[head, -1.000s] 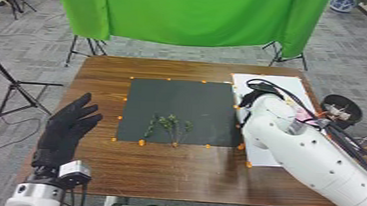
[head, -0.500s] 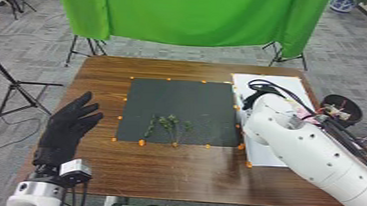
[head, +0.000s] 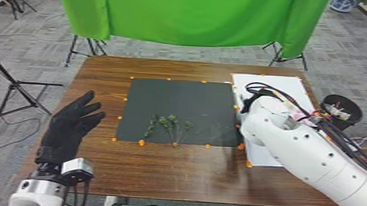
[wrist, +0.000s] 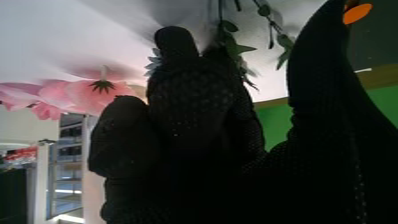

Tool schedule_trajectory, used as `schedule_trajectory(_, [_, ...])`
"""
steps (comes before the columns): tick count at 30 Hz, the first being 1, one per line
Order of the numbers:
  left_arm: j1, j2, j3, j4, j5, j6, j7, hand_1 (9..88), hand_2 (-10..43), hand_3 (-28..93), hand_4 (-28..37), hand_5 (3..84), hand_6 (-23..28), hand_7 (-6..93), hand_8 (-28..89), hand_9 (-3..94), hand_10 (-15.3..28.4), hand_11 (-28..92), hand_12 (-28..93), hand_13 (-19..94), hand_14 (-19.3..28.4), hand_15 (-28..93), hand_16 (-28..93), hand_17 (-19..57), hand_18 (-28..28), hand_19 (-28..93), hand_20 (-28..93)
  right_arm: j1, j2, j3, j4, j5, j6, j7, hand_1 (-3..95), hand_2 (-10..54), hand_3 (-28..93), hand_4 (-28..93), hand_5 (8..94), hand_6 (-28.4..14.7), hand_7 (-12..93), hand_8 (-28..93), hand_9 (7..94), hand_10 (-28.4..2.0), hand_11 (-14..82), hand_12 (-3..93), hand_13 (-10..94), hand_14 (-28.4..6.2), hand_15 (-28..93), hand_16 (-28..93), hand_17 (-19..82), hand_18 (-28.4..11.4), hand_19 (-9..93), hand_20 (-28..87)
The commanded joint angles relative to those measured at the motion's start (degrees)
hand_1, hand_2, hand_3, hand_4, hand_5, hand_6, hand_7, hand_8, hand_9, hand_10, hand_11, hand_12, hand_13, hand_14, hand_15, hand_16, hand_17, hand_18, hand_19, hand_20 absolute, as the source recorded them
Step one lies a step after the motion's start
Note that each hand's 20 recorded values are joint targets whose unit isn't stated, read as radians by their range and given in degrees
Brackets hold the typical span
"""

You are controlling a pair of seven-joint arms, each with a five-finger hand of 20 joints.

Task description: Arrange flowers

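Black-fabric-gloved right hand, open over a flat white board, should gently pinch one thin green leafy stem, sparing the pink broad-petalled flowers.

Pink flowers beside hand; green leaves near.

Head view evenly bright; right wrist view dimmer (soft shadows).

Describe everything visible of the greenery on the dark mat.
The greenery is a few thin sprigs with small green leaves; real or artificial, I can't tell. They lie side by side on the dark mat, toward its near edge, left of centre, stems pointing toward the robot. Neither the left hand nor the right hand touches them.
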Motion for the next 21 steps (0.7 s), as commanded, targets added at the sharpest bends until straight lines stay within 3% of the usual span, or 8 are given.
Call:
schedule_trajectory(1, [-0.32, -0.59, -0.23, 0.29, 0.41, -1.2, -1.01, 29.9, 8.0, 65, -21.8, 36.2, 8.6, 11.4, -8, 29.9, 16.9, 28, 11, 18, 22.5, 55, -11, -11.2, 18.4, 41, 13, -2.33, -0.66, -0.05, 0.29, 0.19, -0.68, 0.91, 39.5, -5.7, 66, -21, 58.3, -8.6, 16, -8, 75.0, -21.8, 17.9, 12.6, 88, -5.4, 63, 13, 70, -10.1, 93, 18])
schedule_trajectory(3, [-0.04, -1.0, -0.66, 0.22, 0.75, -1.42, -1.6, 29.8, 7.9, 65, -21.8, 36.1, 8.6, 11.4, -8, 29.9, 16.9, 28, 11, 18, 22.5, 55, -11, -11.2, 18.4, 41, 13, -3.02, -0.81, 0.22, 0.21, 0.35, -0.78, 0.79, 39.7, -5.7, 66, -21, 58.7, -7.9, 16, -9, 74.9, -21.8, 17.7, 12.7, 88, -5.4, 63, 13, 70, -10.2, 93, 18])
schedule_trajectory(8, [-0.62, -0.37, 0.0, 0.44, 0.11, -1.52, -0.87, 29.8, 7.8, 65, -22.1, 36.2, 8.6, 11.6, -9, 29.8, 16.7, 28, 11, 18, 22.5, 55, -11, -11.1, 18.3, 41, 13, -3.44, -0.69, -1.01, 0.09, -0.59, 1.47, -0.18, 41.9, -5.8, 66, -21, 60.8, -5.4, 18, -9, 74.4, -21.0, 17.6, 13.0, 88, -5.6, 62, 13, 69, -10.2, 93, 16])
schedule_trajectory(11, [-0.79, -0.77, -0.18, 0.57, 0.49, -1.93, -1.38, 29.8, 7.8, 65, -22.3, 36.2, 8.6, 11.6, -9, 29.8, 16.7, 28, 11, 18, 22.4, 55, -11, -11.1, 18.2, 41, 13, -3.63, -0.72, -2.0, 0.4, -1.96, 2.67, -0.65, 44.8, -6.4, 67, -22, 63.8, -3.8, 20, -8, 75.1, -19.1, 18.2, 13.3, 87, -5.6, 63, 13, 69, -10.3, 93, 16])
schedule_trajectory(12, [-0.9, -0.64, 0.05, 0.55, 0.3, -1.78, -0.97, 29.8, 7.8, 65, -22.3, 36.2, 8.6, 11.6, -9, 29.8, 16.7, 28, 11, 18, 22.4, 56, -11, -11.1, 18.1, 41, 13, -3.36, -0.6, -2.86, 0.67, -2.87, 3.82, -1.06, 46.6, -7.1, 66, -24, 65.1, -3.6, 21, -3, 75.4, -18.0, 18.6, 13.5, 87, -5.5, 63, 13, 69, -10.3, 93, 16])
schedule_trajectory(14, [-0.77, -1.91, -0.7, 0.52, 1.56, -2.46, -2.8, 29.7, 7.7, 65, -22.3, 36.2, 8.5, 11.6, -9, 29.8, 16.7, 28, 11, 18, 22.4, 56, -11, -11.1, 18.1, 41, 13, -3.89, -0.67, -2.59, 0.77, -3.2, 3.29, -0.73, 50.8, -7.9, 64, -24, 67.9, -3.5, 21, 3, 76.3, -16.0, 19.4, 13.7, 88, -5.3, 63, 13, 69, -10.3, 93, 16])
schedule_trajectory(18, [-1.46, -1.78, -0.22, 0.86, 1.4, -2.87, -2.63, 29.8, 7.8, 65, -22.4, 36.2, 8.5, 11.7, -9, 29.9, 16.8, 28, 11, 18, 22.4, 56, -11, -11.1, 18.1, 41, 13, -3.3, -0.24, -4.29, 1.83, -4.86, 5.52, -0.92, 55.0, -9.2, 64, -26, 71.9, -3.1, 22, 5, 80.4, -11.7, 16.9, 18.4, 89, -4.3, 62, 14, 69, -10.4, 93, 16])
schedule_trajectory(21, [-1.75, -1.87, 0.01, 1.0, 1.23, -3.08, -2.57, 29.8, 7.8, 65, -22.5, 36.3, 8.6, 11.7, -9, 29.9, 16.7, 28, 11, 18, 22.4, 56, -11, -11.1, 18.1, 41, 13, -3.15, -0.04, -5.06, 2.63, -5.76, 7.45, -0.75, 56.4, -9.4, 64, -26, 73.4, -2.6, 23, 6, 82.8, -10.7, 14.3, 21.6, 90, -3.7, 61, 14, 69, -10.3, 93, 17])
